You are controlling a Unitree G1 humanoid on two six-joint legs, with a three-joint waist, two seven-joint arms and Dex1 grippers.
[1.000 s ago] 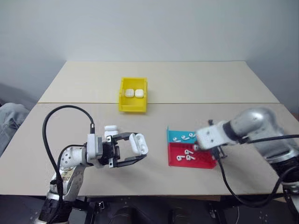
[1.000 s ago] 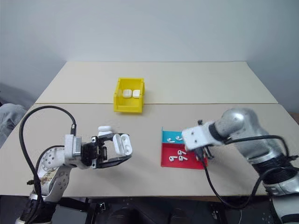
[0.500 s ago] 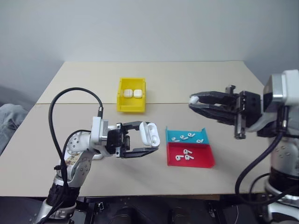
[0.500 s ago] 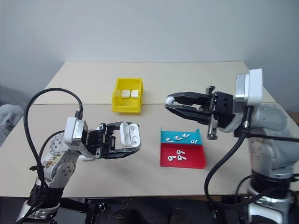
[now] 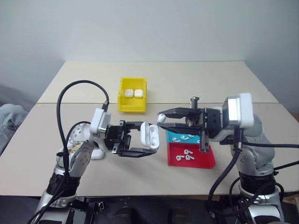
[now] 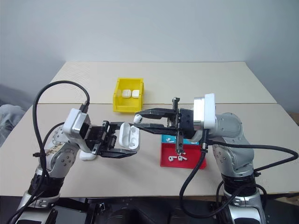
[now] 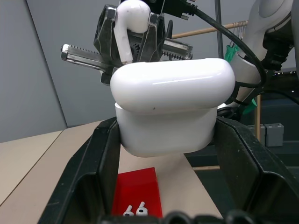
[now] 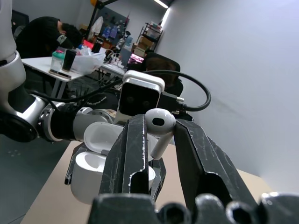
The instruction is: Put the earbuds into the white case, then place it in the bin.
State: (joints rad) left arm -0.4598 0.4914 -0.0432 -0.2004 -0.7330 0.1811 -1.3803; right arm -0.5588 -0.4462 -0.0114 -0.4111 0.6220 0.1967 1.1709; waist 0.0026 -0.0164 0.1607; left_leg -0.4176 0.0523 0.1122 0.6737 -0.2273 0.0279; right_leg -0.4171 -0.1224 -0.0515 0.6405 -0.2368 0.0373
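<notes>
Insertion of an earbud is the step in hand. The left gripper [image 5: 150, 140] is clenched on the white case [image 5: 150, 135], holding it up off the table [image 5: 233, 84] with its lid swung open; in the left wrist view the case [image 7: 168, 109] sits squarely between the two black fingers. The right gripper [image 5: 160, 120] is clamped on one earbud [image 8: 159, 126], pinched at the very fingertips, and its tips hang just above and beside the open case, near but apart from it.

Next, I judge, the right arm must line the earbud's stem up with one of the case's wells and lower it in before letting go; the fit is tight and both hands are in mid-air, so a small tilt could leave the earbud perched on the rim or dropped.

More earbuds [image 5: 183, 157] lie loose in the red tray [image 5: 205, 161] and the cyan tray [image 5: 172, 136] below the right arm. The yellow bin [image 5: 132, 106] stands further back on the table, well apart from both grippers, with two closed cases [image 5: 133, 93] already inside.
</notes>
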